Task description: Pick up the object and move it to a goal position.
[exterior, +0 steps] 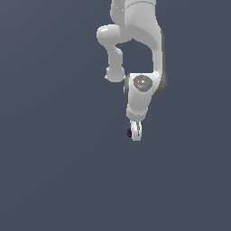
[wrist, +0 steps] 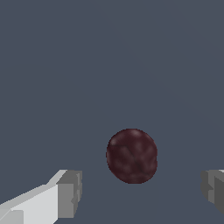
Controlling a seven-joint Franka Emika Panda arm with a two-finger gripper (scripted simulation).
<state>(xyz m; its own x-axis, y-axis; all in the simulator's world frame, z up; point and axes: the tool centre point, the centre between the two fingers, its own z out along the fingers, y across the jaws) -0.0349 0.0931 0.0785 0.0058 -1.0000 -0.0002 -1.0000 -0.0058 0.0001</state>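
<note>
The object (wrist: pixel 131 155) is a small dark maroon lump with a bumpy surface. In the wrist view it sits between my two fingers, with a clear gap on each side, so neither grey pad (wrist: pixel 70 192) touches it. My gripper (wrist: pixel 142 194) is open. In the exterior view the white arm reaches down and the gripper (exterior: pixel 135 134) stands low over the grey floor, with the object (exterior: pixel 129 132) just showing as a dark red speck at the fingertips, on the exterior view's left of them.
A plain grey floor (exterior: pixel 54 171) fills both views. Nothing else shows on it.
</note>
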